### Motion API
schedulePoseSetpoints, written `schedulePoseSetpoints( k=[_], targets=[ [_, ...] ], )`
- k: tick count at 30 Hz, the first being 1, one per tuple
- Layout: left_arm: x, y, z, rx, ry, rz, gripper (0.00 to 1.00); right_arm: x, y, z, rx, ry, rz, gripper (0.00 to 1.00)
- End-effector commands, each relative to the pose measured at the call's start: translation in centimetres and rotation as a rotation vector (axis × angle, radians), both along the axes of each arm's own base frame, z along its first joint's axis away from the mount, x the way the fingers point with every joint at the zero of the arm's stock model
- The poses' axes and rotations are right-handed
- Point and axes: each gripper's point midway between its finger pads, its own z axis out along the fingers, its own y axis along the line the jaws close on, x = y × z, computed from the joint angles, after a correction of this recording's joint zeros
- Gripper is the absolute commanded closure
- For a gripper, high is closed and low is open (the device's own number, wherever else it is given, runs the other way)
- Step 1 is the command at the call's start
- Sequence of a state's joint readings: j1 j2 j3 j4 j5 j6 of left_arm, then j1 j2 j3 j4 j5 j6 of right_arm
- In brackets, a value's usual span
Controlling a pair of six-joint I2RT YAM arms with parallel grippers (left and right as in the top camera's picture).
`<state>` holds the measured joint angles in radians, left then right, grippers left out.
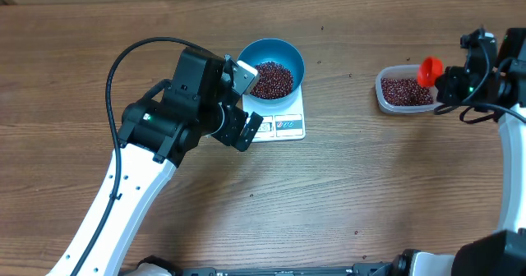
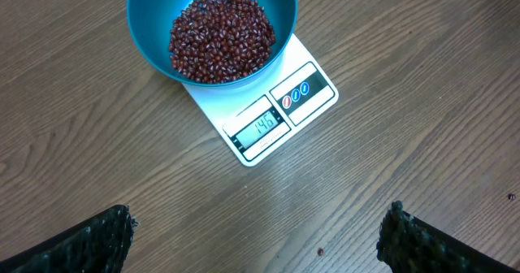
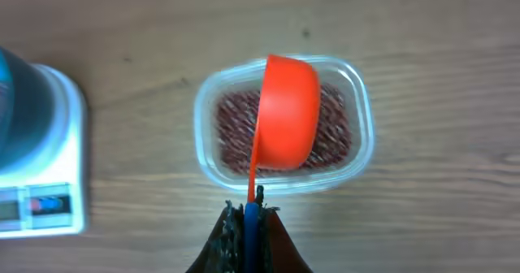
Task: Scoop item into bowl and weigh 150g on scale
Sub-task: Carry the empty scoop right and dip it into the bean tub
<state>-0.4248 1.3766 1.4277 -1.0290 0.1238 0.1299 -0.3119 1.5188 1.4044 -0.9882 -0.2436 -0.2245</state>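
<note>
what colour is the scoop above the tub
Orange-red scoop, clearest in the right wrist view.

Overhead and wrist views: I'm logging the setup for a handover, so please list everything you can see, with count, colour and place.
table: one, brown wood, under everything
scale: one, white, centre of the table
bowl: one, blue, standing on the scale
tub: one, clear plastic, on the table's right side
beans: two heaps, dark red-brown, one in the bowl, one in the tub
scoop: one, orange-red, held above the tub
left gripper: one, black, open and empty, beside the scale
right gripper: one, black, shut on the scoop's handle, at the tub
</note>
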Motion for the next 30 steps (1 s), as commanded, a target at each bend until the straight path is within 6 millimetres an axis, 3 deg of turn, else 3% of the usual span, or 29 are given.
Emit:
schedulePoseSetpoints(
  k=[1,16,19,23,26,30],
  targets=[
    [0.1,-0.1,0.2,-0.006,-0.001,0.008,0.00,0.1,-1.8,-1.9,-0.116,0.075,0.015,0.97],
    [0.1,-0.1,0.2,-0.006,-0.001,0.008,0.01,2.3,1.2,-9.9,-0.177,0.261,0.160,0.96],
    [0.1,-0.1,0.2,-0.006,-0.001,0.008,0.01,2.5,2.2,-10.2,-0.171,0.264,0.188,0.96],
    [0.1,-0.1,0.2,-0.006,-0.001,0.008,0.00,2.9,5.3,-9.7,-0.030,0.214,0.259,0.96],
    [0.1,-0.1,0.2,-0.006,-0.001,0.008,0.00,3.1,5.8,-9.3,0.042,0.189,0.270,0.96],
    [0.1,-0.1,0.2,-0.006,-0.001,0.008,0.00,2.9,4.9,-8.7,0.149,0.161,0.244,0.96]
  ],
)
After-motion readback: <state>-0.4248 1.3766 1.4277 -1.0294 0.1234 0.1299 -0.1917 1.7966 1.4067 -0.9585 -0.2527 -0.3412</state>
